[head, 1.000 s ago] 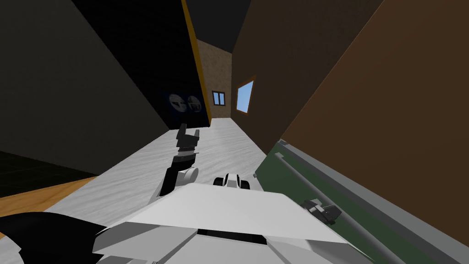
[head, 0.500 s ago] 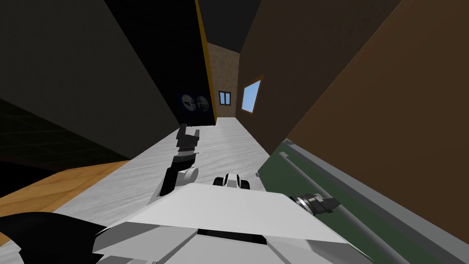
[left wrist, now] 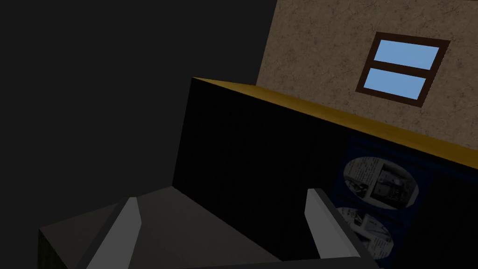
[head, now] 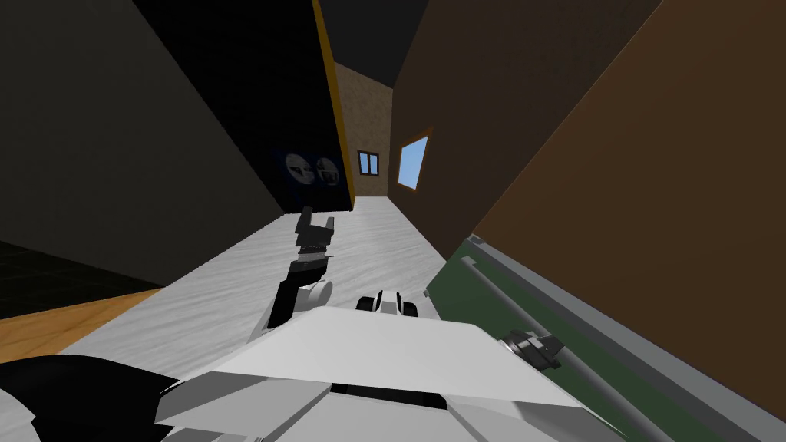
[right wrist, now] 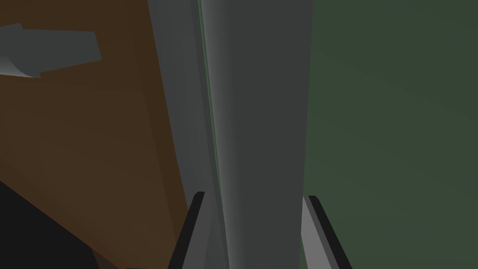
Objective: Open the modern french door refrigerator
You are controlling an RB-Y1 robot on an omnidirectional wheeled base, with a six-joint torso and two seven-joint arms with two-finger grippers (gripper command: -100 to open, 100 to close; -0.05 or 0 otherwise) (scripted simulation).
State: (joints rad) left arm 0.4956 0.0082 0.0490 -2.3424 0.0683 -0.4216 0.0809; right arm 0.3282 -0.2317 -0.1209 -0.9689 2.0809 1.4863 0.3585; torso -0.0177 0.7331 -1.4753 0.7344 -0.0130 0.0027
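The refrigerator's dark green door (head: 468, 295) slants along my right side, with a long grey bar handle (head: 503, 299) running down it. My right gripper (head: 542, 350) is at that bar. In the right wrist view the handle (right wrist: 261, 116) stands between the fingers (right wrist: 312, 229), which stand at its two sides in front of the green door (right wrist: 397, 116). My left gripper (head: 316, 224) is raised ahead of me over the pale floor, away from the refrigerator. Its fingers (left wrist: 126, 226) stand wide apart with nothing between them, so the left gripper (left wrist: 224, 224) is open.
A brown panel (head: 652, 207) rises beside the refrigerator on the right. A dark wall (head: 115, 153) and a black, yellow-edged panel with a blue poster (head: 311, 170) stand on the left. The pale floor (head: 368, 238) runs ahead to a wall with windows (head: 412, 161). A wooden floor patch (head: 54, 330) lies lower left.
My right gripper's fingers have come together on the handle bar. The head view swung slightly and came back. The left arm has stayed put.
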